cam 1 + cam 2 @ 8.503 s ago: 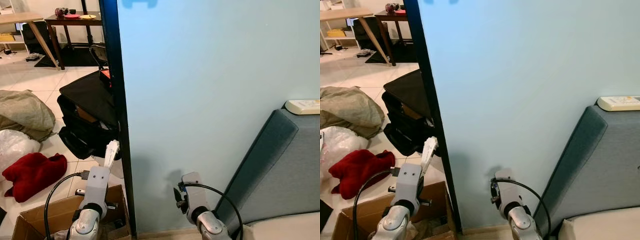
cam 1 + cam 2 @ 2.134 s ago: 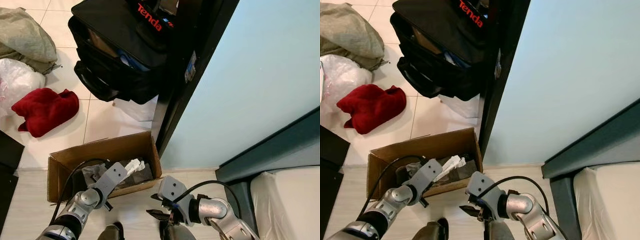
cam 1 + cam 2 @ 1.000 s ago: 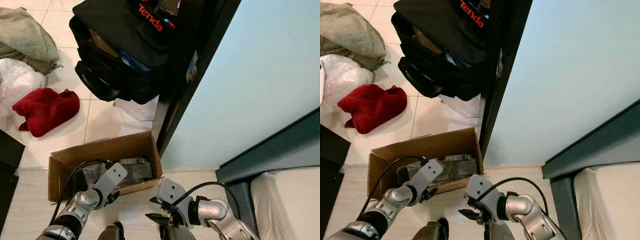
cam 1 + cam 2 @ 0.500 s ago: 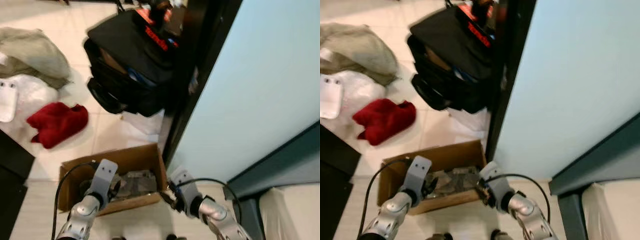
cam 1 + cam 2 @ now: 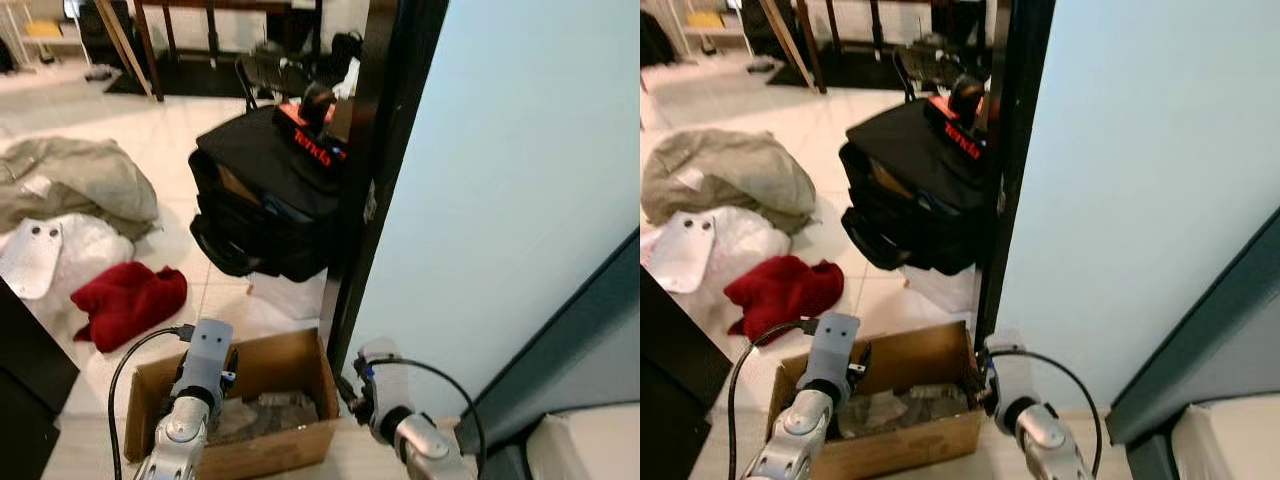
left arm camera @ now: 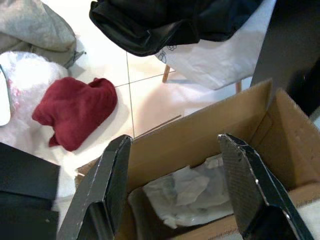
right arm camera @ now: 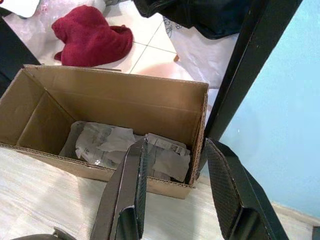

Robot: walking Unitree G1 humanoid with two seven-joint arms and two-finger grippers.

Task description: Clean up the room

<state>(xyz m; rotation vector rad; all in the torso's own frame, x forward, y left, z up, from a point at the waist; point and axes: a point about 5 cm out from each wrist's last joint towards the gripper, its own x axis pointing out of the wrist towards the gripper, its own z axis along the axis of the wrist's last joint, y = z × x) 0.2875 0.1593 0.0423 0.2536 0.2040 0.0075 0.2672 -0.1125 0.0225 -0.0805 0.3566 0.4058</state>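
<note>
The left hand [image 6: 175, 192] hangs above the cardboard box [image 5: 290, 368], fingers spread wide and empty. The right hand [image 7: 175, 192], fingers likewise apart and empty, hovers by the box's end. Crumpled paper [image 7: 125, 147] lies inside.

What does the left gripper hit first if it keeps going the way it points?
Probably the crumpled paper lying in the cardboard box. The left gripper is open, and that paper sits between its fingers in the left wrist view. Depth is unclear, so the box's far wall could come first.

My left arm [image 5: 190, 400] hangs over an open cardboard box [image 5: 300, 360] holding crumpled paper [image 5: 262, 412]. Red cloth [image 5: 130, 300] lies on the tiled floor [image 5: 200, 290] near a black bag [image 5: 270, 200].
</note>
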